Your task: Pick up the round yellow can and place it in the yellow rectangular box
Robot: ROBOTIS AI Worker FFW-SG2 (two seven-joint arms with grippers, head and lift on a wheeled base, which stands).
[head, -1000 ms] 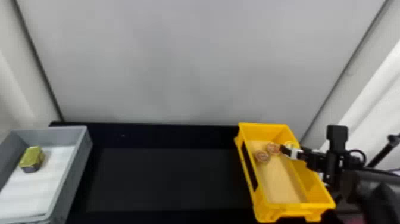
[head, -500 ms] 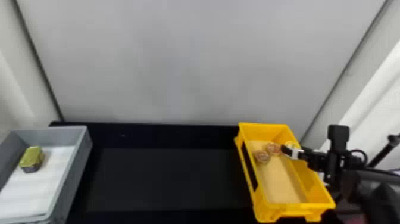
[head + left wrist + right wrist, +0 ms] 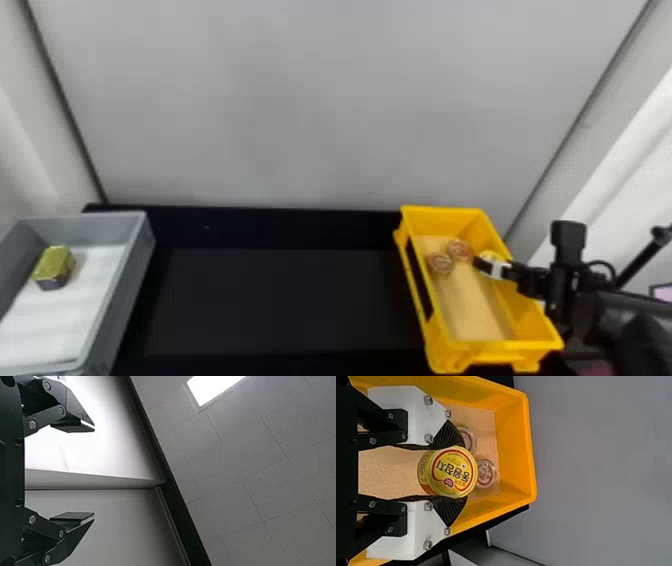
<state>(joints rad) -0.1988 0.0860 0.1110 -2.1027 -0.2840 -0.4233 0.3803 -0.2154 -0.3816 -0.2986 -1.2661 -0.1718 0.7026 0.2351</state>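
Right wrist view: our right fingers [image 3: 449,435] clamp the round yellow can [image 3: 451,472] within the yellow box [image 3: 514,447], far end — best lowered level, beside the round pieces [image 3: 486,473], released evenly. Left fingers [image 3: 75,413] wide apart.

This looks like a lab or a workshop, though which of the two cannot be told. A smooth grey wall panel [image 3: 320,100] stands behind a flat black work surface [image 3: 280,300] bearing a grey rectangular plastic crate [image 3: 129,285] and a yellow rectangular box [image 3: 440,220]; overhead, a bright rectangular ceiling light [image 3: 214,390] sits among speckled pale-grey ceiling tiles [image 3: 253,475].
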